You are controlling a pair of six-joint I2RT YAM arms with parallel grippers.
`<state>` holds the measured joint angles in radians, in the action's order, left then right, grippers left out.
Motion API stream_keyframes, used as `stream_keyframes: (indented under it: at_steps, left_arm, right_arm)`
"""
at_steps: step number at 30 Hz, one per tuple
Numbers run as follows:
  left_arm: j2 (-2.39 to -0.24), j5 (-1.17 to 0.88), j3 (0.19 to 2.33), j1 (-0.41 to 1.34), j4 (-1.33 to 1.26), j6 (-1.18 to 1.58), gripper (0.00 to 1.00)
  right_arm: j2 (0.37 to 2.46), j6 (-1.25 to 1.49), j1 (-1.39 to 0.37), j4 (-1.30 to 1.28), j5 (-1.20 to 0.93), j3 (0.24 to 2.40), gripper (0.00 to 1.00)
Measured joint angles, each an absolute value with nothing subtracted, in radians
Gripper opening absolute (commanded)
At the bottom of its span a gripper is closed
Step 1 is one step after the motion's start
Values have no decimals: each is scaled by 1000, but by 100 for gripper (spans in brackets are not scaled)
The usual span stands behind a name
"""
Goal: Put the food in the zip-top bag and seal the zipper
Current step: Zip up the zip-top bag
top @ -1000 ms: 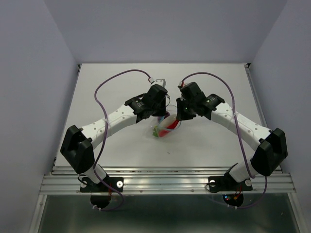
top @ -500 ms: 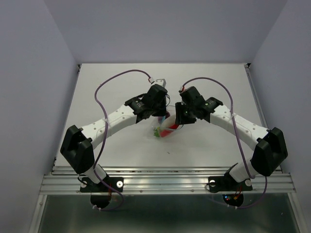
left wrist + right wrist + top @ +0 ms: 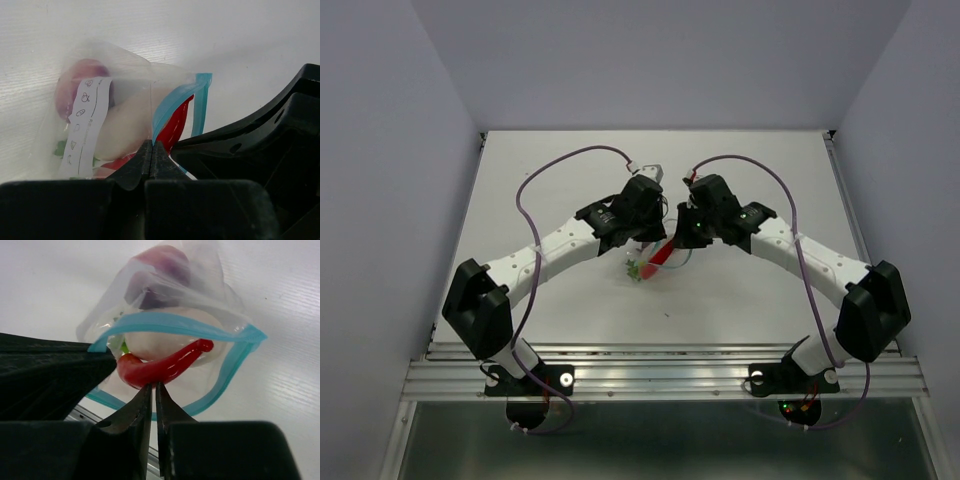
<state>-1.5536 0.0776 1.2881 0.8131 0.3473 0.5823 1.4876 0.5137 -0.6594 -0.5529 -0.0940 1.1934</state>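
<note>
The clear zip-top bag (image 3: 60,130) hangs between both grippers over the white table. My left gripper (image 3: 152,145) is shut on its light-blue zipper (image 3: 172,102) at one end of the mouth. Inside the bag are the purple onion (image 3: 165,265) and the white radish (image 3: 170,337). The red chili (image 3: 165,367) lies across the gaping mouth. My right gripper (image 3: 154,385) has its jaws closed to a thin slit, tips against the chili's underside, with nothing seen between them. From above, the chili (image 3: 658,257) pokes out below the two grippers.
Purple cables (image 3: 570,155) loop over both arms. A small white connector (image 3: 648,167) joins each cable to its wrist. An aluminium rail (image 3: 660,375) runs along the near edge. Grey walls close in the sides.
My right gripper slid left toward the bag mouth, opening and then closing its jaws again. The bag was drawn up narrower between the grippers. The left grip held.
</note>
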Motion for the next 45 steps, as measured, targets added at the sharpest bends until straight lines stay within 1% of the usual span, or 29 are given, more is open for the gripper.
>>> stream_keyframes:
  at_steps: [4,9,11,15,18,19,20,21,22,25,27,29,32,33,37,38,40,42,43,45]
  left_arm:
    - [-1549,59,1283,810,337,575,0]
    - [-1535,38,1266,810,318,566,0]
    - [-1522,36,1254,810,310,565,0]
    - [-1512,37,1250,809,307,562,0]
    - [-1512,38,1250,810,304,562,0]
    - [-1512,38,1250,810,304,562,0]
    - [-1512,37,1250,810,305,562,0]
    - [-1511,37,1250,810,308,561,0]
    - [-1510,35,1250,810,315,558,0]
    - [-1503,36,1249,809,323,548,0]
    - [-1500,35,1249,806,322,541,0]
    - [-1497,33,1249,799,322,532,0]
    - [-1494,22,1249,783,322,520,0]
    - [-1493,18,1249,781,322,514,0]
    - [-1489,-15,1249,770,322,489,0]
    - [-1488,-26,1249,769,321,482,0]
    - [-1485,-52,1245,770,315,471,0]
    - [-1478,-73,1229,770,305,467,0]
    - [-1475,-74,1221,769,304,476,0]
    - [-1473,-80,1214,760,304,471,0]
  right_arm:
    - [1509,518,-659,-492,-145,1194,13]
    - [1584,532,-659,-443,-182,1197,13]
    - [1611,539,-659,-433,-183,1197,15]
    - [1621,546,-659,-432,-181,1197,25]
    - [1595,542,-659,-433,-172,1196,31]
    - [1579,529,-659,-432,-169,1196,35]
    - [1556,512,-659,-431,-163,1196,44]
    - [1541,493,-659,-430,-161,1196,44]
    - [1517,430,-652,-430,-157,1195,49]
    - [1464,303,-640,-428,-149,1193,53]
    - [1425,228,-642,-424,-136,1193,62]
    - [1388,152,-643,-418,-121,1194,62]
    - [1343,20,-643,-402,-126,1193,68]
    - [1335,-34,-643,-396,-136,1193,68]
    - [1338,-256,-640,-374,-188,1160,66]
    - [1349,-272,-635,-374,-193,1159,66]
    - [1401,-339,-628,-373,-222,1163,53]
    - [1462,-381,-620,-374,-257,1182,37]
    - [1502,-401,-615,-373,-278,1195,19]
    - [1552,-411,-607,-373,-303,1213,7]
